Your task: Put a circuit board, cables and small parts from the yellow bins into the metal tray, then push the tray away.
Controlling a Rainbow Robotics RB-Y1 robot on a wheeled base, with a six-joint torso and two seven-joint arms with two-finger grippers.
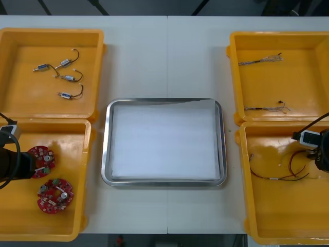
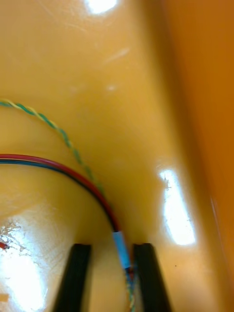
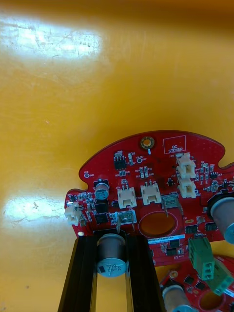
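Barely begun: tray (image 1: 105, 149) mid-tabletop (image 1: 164, 62), bare inside. Left pincer (image 3: 112, 241) down in the near left bin (image 1: 15, 216), closed on a grey can-shaped part standing on a board (image 3: 151, 161), apparently not yet lifted. Right pincer (image 2: 112, 251) low in the near right bin (image 1: 277, 216), open, astride a red cable (image 2: 73, 173), not gripping. Left to do: board, cables, small parts (image 1: 67, 77) into tray, then the push.
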